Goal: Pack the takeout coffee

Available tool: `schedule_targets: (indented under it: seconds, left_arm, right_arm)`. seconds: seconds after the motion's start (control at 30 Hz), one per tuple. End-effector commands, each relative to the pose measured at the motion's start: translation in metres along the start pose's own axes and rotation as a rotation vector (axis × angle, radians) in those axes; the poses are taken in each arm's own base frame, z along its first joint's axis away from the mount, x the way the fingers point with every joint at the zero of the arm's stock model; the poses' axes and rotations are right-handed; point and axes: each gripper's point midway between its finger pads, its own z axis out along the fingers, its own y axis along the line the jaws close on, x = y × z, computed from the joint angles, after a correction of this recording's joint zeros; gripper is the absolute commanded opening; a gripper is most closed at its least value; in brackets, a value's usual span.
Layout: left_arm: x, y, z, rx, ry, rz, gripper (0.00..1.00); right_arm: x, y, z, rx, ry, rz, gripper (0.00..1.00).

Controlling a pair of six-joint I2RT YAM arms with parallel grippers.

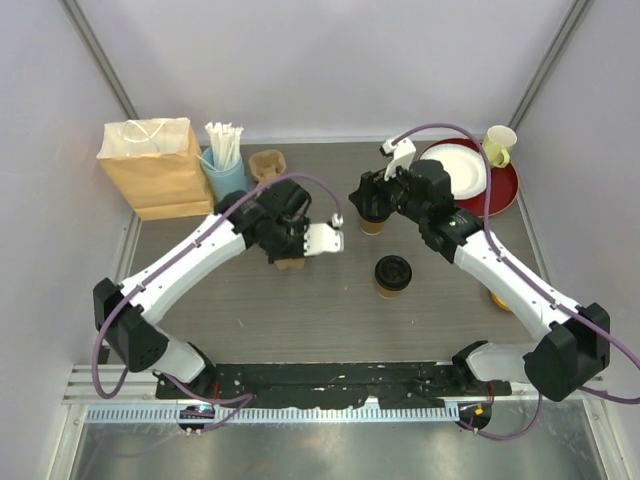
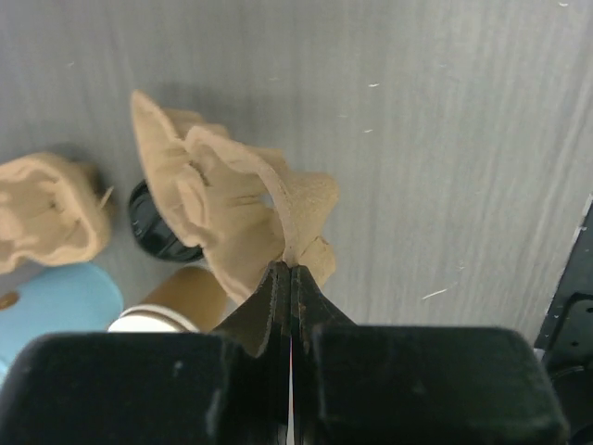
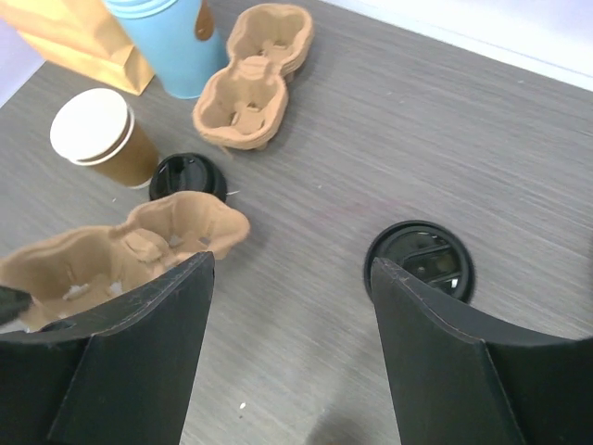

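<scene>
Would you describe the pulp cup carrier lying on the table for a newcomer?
Find the brown paper bag at the far left and the light-blue cup of white straws beside it. Right of that cup lies the tan moulded-pulp two-cup carrier, untouched, unlike its twin pinched in the left end effector.

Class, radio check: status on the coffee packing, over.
Left gripper shut on cup carrier. Right gripper open over lidded cup. Second lidded cup standing on table. Loose black lid near carrier.

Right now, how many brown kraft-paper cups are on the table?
3: a black-lidded one mid-table, another by the right gripper, a white-topped one near the light-blue cup. More may be hidden.
</scene>
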Motion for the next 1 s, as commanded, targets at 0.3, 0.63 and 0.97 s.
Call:
schedule_targets:
  seconds: [0.3, 0.63, 0.97]
  left_arm:
    - [0.007, -0.077, 0.025, 0.205, 0.021, -0.006, 0.4]
    - [-0.025, -0.057, -0.035, 0.158, -0.088, -0.03, 1.0]
    - [0.038, 0.069, -0.155, -0.335, -0.211, -0.594, 1.0]
  right_arm:
    - [0.016, 0.04, -0.008, -0.12, -0.006, -0.05, 0.75]
    - [0.053, 0.073, 0.013, -0.315, 0.139, -0.143, 0.79]
    - [0.143, 0.157, 0.041, -0.651, 0.348, -0.593, 0.81]
